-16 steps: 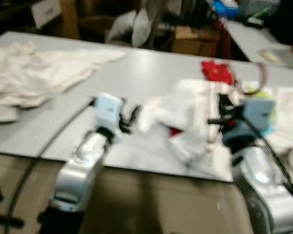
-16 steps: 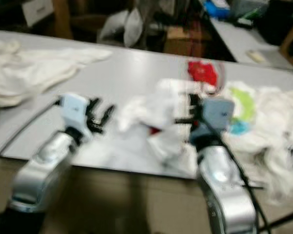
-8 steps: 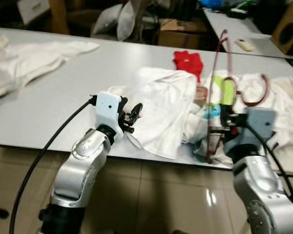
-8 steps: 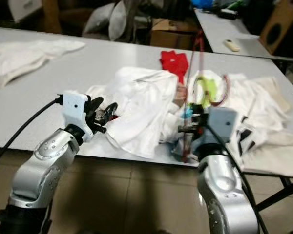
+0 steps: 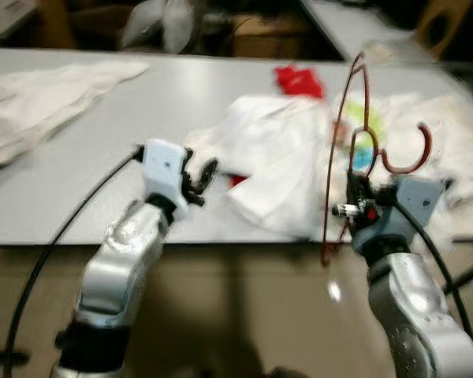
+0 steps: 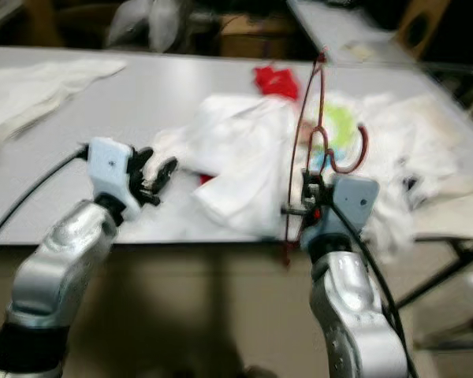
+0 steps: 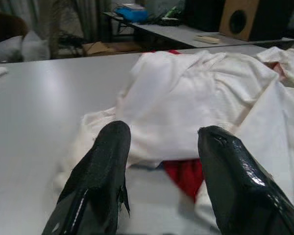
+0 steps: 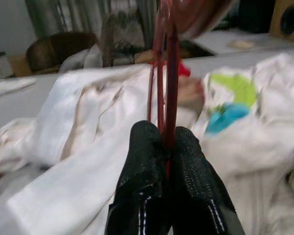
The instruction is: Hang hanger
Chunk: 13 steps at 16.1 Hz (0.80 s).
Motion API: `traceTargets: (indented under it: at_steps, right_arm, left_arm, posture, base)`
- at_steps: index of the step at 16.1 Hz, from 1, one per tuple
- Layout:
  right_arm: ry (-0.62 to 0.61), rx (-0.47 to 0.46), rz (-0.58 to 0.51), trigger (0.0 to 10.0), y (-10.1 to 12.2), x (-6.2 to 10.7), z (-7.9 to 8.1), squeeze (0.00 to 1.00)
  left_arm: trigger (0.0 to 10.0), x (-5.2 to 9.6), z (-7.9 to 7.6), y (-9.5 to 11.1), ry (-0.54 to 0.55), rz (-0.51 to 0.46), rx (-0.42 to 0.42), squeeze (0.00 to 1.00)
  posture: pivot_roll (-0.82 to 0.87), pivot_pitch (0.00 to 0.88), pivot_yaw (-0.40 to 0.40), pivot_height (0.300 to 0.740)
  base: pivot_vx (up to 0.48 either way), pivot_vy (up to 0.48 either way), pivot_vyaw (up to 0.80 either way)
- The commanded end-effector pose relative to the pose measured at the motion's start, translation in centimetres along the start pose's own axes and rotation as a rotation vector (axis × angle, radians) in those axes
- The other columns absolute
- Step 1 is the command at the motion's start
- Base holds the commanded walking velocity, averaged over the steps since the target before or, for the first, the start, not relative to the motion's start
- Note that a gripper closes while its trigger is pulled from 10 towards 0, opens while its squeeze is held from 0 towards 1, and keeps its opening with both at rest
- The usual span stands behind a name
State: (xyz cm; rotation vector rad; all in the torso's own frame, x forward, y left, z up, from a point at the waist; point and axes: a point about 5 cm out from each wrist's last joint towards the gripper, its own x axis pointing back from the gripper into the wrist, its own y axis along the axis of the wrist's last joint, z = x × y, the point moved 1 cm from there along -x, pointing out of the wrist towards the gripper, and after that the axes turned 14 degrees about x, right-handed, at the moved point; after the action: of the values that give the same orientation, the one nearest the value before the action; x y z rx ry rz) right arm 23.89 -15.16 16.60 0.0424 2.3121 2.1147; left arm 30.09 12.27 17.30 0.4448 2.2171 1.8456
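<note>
Silver arms, glossy black fingers (image 7: 100, 186)

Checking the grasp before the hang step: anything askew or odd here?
The red hanger stands nearly on end in the right gripper, pinched at its wires, hook off to the side instead of up. Clothes lie in a crumpled heap on the table. The left gripper is open, holding nothing.

No legible text or labels anywhere.
</note>
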Motion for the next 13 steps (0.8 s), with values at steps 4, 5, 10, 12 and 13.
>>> traceTargets:
  at_steps: [4,5,10,12,13]
  right_arm:
    - [-0.049,0.030,-0.021,10.0,0.26,0.32,-1.36,0.00]
    - [-0.057,0.026,-0.016,10.0,0.18,0.37,-1.53,0.00]
    - [-0.045,0.010,0.019,10.0,-0.31,0.27,-1.39,0.00]
    - [-0.044,0.008,0.019,10.0,-0.33,0.33,-1.42,0.00]
    - [-0.048,0.002,0.020,10.0,-0.39,0.39,-1.41,0.00]
  left_arm:
    - [10.0,0.30,-0.28,-0.42,-0.022,0.005,0.074,0.49]
    - [10.0,0.48,-0.39,-0.60,-0.039,0.013,0.094,1.00]
    - [10.0,0.25,-0.45,-0.88,-0.033,0.020,-0.016,0.37]
    - [10.0,0.26,-0.40,-0.85,-0.035,0.020,-0.009,0.32]
    - [10.0,0.24,-0.37,-0.77,-0.037,0.015,-0.007,0.31]
  posture:
    - [-0.01,0.046,-0.039,0.740]
    - [-0.01,0.048,-0.039,0.740]
    - [-0.02,0.048,-0.035,0.740]
    - [-0.02,0.048,-0.033,0.740]
    - [-0.02,0.049,-0.033,0.740]
  base:
    - [0.000,-0.240,0.00]
    - [0.000,0.000,0.00]
    - [0.000,0.000,-0.48]
    - [0.000,0.199,-0.80]
    - [0.000,0.480,-0.80]
